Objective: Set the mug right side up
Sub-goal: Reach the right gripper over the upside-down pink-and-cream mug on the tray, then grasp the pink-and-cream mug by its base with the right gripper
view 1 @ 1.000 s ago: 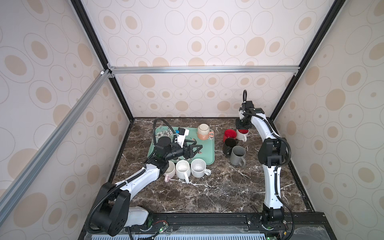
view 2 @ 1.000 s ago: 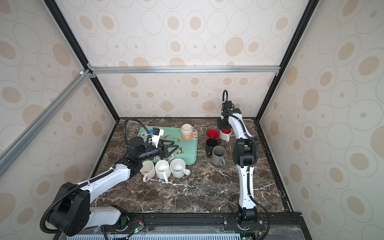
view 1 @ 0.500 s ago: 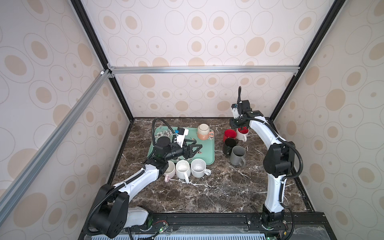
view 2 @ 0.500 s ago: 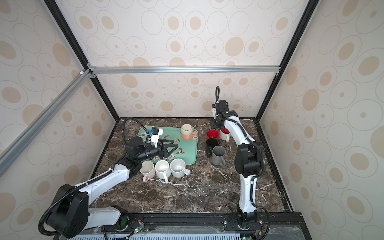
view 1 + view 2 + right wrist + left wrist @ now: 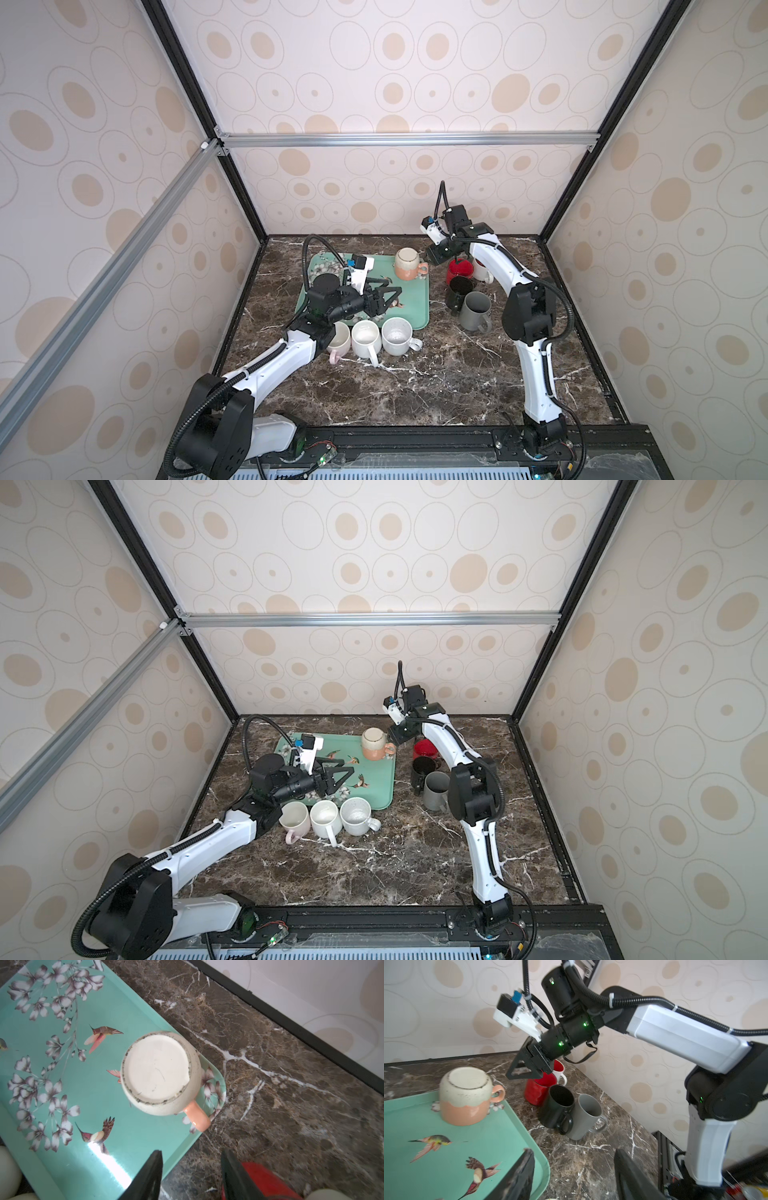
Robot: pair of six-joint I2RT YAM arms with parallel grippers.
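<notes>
The mug (image 5: pixel 407 262) (image 5: pixel 375 744) is cream over peach and stands upside down, base up, at the far right corner of the green tray (image 5: pixel 417 301). In the right wrist view the mug (image 5: pixel 159 1070) shows its peach handle pointing toward the tray's edge. My right gripper (image 5: pixel 438 253) (image 5: pixel 192 1156) hangs open and empty just right of the mug, above the tray's edge, apart from it. Over the tray's middle, my left gripper (image 5: pixel 390 297) (image 5: pixel 573 1159) is open and empty, pointing right across the tray.
Right of the tray stand a red mug (image 5: pixel 459 269), a white mug with red inside (image 5: pixel 483 271), a black mug (image 5: pixel 459 291) and a grey mug (image 5: pixel 476 309), all upright. Three pale mugs (image 5: pixel 365 336) line the tray's near edge on the marble table (image 5: pixel 415 395).
My right gripper has swung left, away from the white and red mug to beside the upside-down mug, and its jaws have widened. The left arm has hardly moved.
</notes>
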